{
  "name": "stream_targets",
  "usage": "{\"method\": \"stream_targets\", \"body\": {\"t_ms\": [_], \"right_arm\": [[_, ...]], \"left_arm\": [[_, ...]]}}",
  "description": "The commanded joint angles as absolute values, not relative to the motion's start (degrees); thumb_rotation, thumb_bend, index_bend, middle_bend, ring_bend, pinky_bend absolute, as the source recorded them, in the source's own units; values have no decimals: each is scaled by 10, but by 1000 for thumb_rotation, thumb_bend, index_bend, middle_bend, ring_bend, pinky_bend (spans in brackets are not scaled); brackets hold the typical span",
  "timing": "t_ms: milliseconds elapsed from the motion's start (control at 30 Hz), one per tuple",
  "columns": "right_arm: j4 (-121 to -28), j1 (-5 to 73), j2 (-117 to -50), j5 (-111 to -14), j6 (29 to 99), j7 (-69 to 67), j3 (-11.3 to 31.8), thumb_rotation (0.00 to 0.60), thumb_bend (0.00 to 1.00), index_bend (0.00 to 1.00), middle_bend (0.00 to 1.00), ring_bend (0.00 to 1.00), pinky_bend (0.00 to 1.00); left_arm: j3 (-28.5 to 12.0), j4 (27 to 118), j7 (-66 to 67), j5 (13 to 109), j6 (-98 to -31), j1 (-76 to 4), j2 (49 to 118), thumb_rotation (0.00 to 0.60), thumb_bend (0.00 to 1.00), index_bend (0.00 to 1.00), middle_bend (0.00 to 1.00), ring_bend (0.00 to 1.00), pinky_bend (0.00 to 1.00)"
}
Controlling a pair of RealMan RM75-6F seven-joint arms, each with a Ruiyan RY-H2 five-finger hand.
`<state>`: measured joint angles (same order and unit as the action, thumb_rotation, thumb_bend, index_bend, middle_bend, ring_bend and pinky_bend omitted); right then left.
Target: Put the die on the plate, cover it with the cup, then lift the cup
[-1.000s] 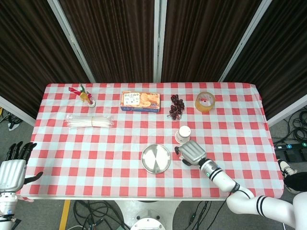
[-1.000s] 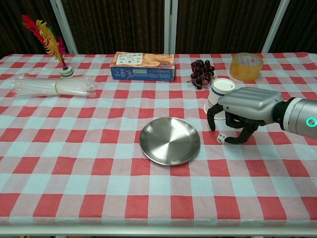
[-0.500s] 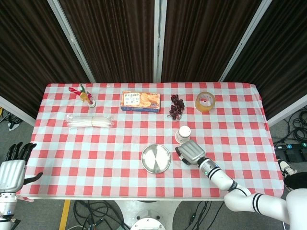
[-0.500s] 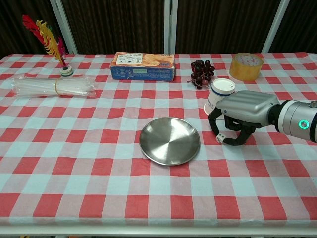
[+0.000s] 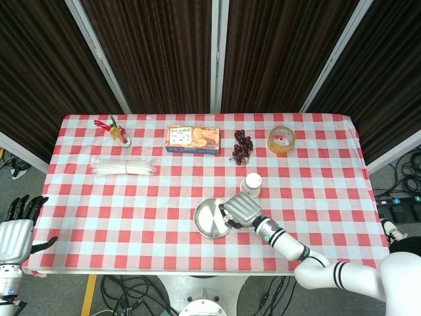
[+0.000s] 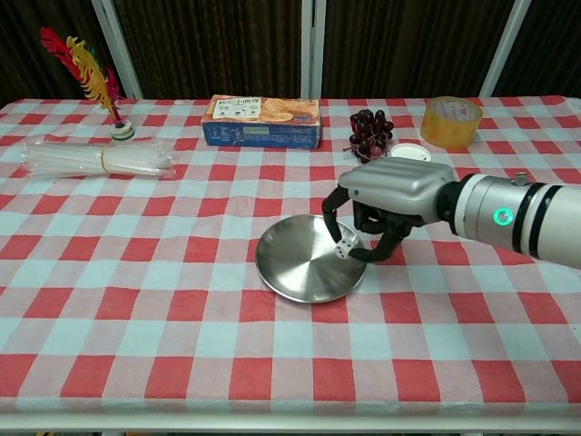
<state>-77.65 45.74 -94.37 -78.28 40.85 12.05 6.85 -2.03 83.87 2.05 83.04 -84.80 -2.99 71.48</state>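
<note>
A small white die (image 6: 343, 249) is pinched in the fingertips of my right hand (image 6: 386, 202), just above the right rim of the round metal plate (image 6: 300, 263). From the head camera the same right hand (image 5: 239, 210) overlaps the plate (image 5: 208, 218) at its right edge and hides the die. The white paper cup (image 5: 252, 184) stands behind that hand; in the chest view only the cup's rim (image 6: 408, 153) shows over the hand. My left hand (image 5: 14, 232) hangs off the table's left front corner, fingers spread, holding nothing.
Along the back stand a feather shuttlecock (image 6: 89, 74), a biscuit box (image 6: 262, 121), dark grapes (image 6: 369, 132) and a tape roll (image 6: 451, 121). A bundle of clear straws (image 6: 95, 158) lies at the left.
My right hand has carried the die leftward from beside the cup to over the plate's right rim. The left hand has stayed put.
</note>
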Motion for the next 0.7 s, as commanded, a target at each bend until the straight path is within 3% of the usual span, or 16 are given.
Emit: {"method": "stream_targets", "body": {"t_ms": [33,67,133,200,267,400,567,700], "right_arm": [[-753,476,-972,-772,393,126,73,600,331,508,959,910,916],[-751,479,-976,-773,394,127,72,600,331,486,958,907,915],[-753,478,-976,-776,403,128,71,600,330,341,921,861,892],[-765,472,-968,-782,422,126,69,600,327,141,763,704,803],[-783,462,-950,-790,444,119,68,600,326,51,569,515,693],[-816,439,-903,-795,490,95,75,600,289,15,293,193,381],[-824,408,-847,-779,533,43,91,600,213,14,204,51,183],[-809,400,-827,-738,514,-9,105,600,138,19,174,17,151]], "left_arm": [[-20,838,19,829,-849,-29,715,600,0,142,129,22,18],[-20,837,19,828,-848,-28,715,600,0,143,129,22,18],[-20,836,18,827,-848,-27,716,600,0,143,129,22,18],[-20,836,17,827,-850,-26,716,600,0,142,129,22,18],[-21,835,17,828,-850,-26,716,600,0,142,129,22,18],[-21,834,17,832,-850,-28,716,600,0,142,129,21,18],[-22,835,17,834,-852,-29,715,600,0,142,129,21,18],[-22,838,23,833,-846,-32,715,600,0,142,129,22,18]]}}
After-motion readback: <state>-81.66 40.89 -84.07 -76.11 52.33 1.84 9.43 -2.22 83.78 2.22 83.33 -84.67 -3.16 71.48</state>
